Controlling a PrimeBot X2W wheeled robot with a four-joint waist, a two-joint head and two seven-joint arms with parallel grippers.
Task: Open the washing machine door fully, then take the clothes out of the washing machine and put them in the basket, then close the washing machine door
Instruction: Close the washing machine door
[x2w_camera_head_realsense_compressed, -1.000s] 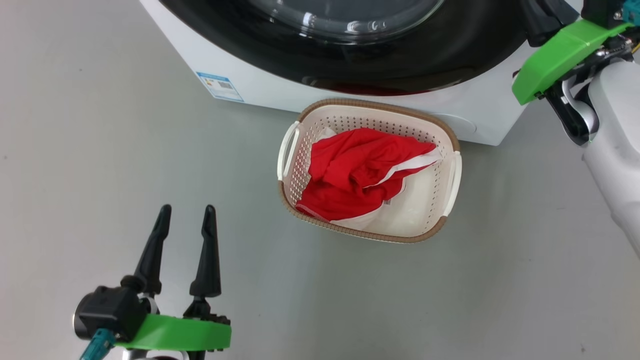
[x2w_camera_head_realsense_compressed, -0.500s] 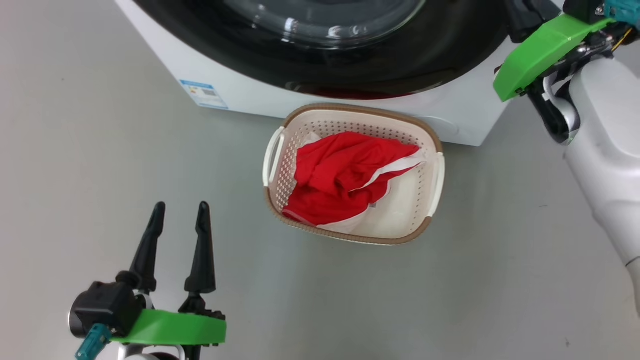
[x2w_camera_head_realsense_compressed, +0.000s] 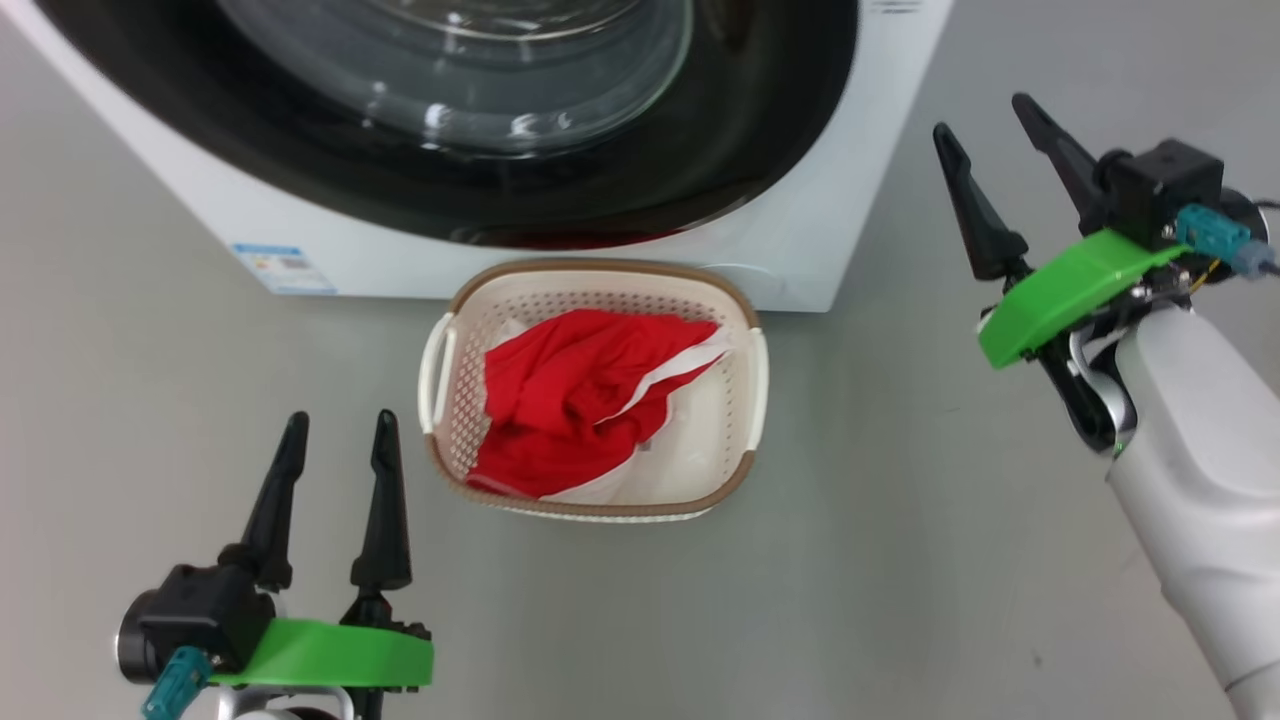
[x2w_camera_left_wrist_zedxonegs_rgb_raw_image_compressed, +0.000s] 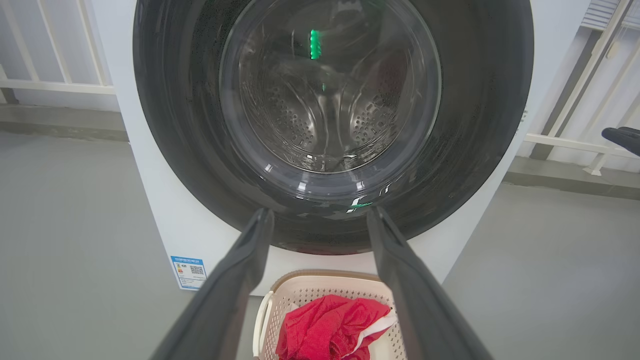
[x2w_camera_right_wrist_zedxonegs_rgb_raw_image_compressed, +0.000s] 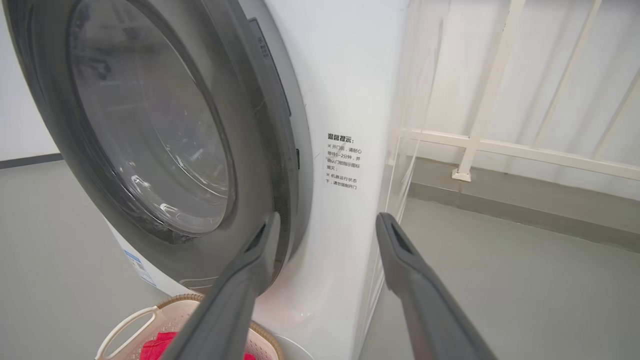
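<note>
The washing machine stands at the top of the head view, and the washing machine door lies shut flat against its front. Through the glass in the left wrist view, the washing machine door shows a bare steel drum. The basket sits on the floor against the machine's base, with the red and white clothes heaped inside. My left gripper is open over the floor, left of the basket. My right gripper is open and holds nothing, just off the machine's right corner; in its own view my right gripper points at that corner.
Grey floor spreads all around the basket. A white railing runs behind and to the right of the machine. A blue label marks the machine's lower left front, and printed text its right side.
The head camera has swung, shifting the whole picture left. My right gripper has come away from the door's right edge and opened. The left arm, basket and clothes have stayed put.
</note>
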